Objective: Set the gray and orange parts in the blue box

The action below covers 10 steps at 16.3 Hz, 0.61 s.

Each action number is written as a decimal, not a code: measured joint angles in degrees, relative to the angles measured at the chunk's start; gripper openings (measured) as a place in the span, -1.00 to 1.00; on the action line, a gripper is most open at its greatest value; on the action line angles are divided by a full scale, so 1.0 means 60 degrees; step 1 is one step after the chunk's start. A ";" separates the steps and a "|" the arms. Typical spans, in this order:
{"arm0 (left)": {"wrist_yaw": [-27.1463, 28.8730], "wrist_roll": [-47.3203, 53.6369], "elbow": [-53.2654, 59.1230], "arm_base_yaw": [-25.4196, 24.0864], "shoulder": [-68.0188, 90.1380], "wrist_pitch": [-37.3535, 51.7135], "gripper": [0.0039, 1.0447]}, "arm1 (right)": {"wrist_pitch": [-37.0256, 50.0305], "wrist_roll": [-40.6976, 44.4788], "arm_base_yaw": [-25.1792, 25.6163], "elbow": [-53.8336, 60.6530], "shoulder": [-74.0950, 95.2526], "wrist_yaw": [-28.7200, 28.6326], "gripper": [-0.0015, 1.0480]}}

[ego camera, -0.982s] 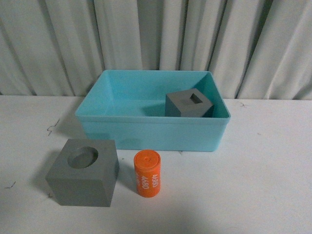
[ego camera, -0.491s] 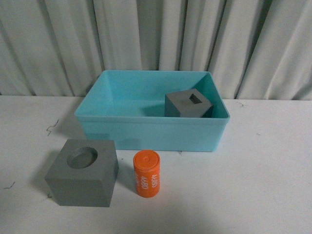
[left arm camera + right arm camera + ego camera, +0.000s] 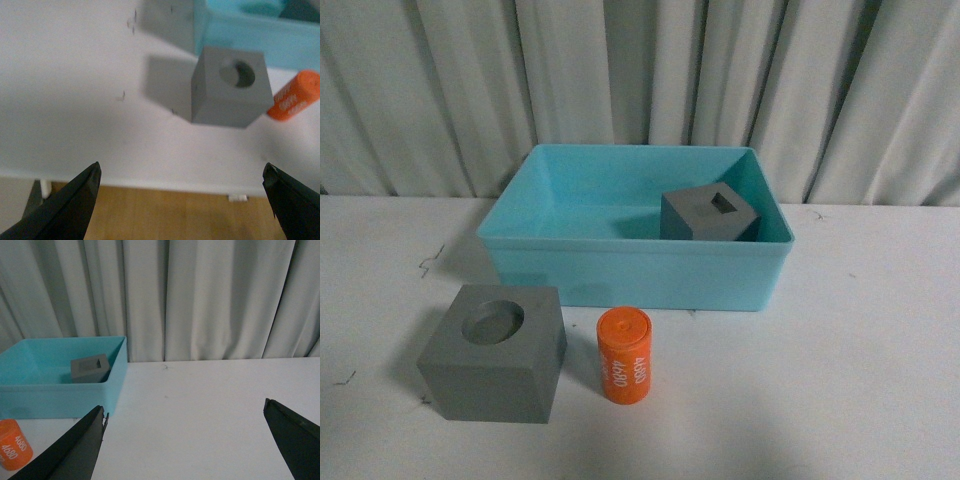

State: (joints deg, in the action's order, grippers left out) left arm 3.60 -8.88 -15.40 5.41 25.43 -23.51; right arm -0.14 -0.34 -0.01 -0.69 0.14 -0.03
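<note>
The blue box (image 3: 632,270) stands at the middle back of the white table. A gray cube with a square recess (image 3: 709,216) lies inside it at the right. In front of the box a gray cube with a round recess (image 3: 494,353) sits on the table, and an upright orange cylinder (image 3: 624,354) with white digits stands just right of it. No arm shows in the front view. My left gripper (image 3: 182,200) is open over the table's near edge, short of the round-recess cube (image 3: 231,87). My right gripper (image 3: 185,440) is open over bare table, right of the box (image 3: 60,390).
A gray-white pleated curtain (image 3: 640,80) hangs behind the table. A wooden floor (image 3: 165,215) shows below the table's front edge in the left wrist view. Small dark marks (image 3: 428,262) dot the tabletop left of the box.
Nothing among the objects has moved; the front view itself has shifted by a few pixels.
</note>
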 joint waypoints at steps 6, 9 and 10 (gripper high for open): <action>0.1563 0.0058 -0.3005 0.2594 0.6612 0.3778 0.88 | -0.0011 0.0000 0.0004 0.0000 0.0000 0.0007 0.87; 0.1836 0.0586 -0.3603 0.2674 0.8663 0.4590 0.88 | -0.0007 0.0000 0.0004 0.0000 0.0000 0.0007 0.87; 0.1847 0.0794 -0.3614 0.2565 0.9089 0.4816 0.88 | -0.0011 0.0000 0.0004 0.0000 0.0000 0.0007 0.87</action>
State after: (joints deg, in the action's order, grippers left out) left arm 14.68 -4.12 -37.08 20.80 79.96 5.39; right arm -0.21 -0.34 0.01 -0.69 0.14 0.01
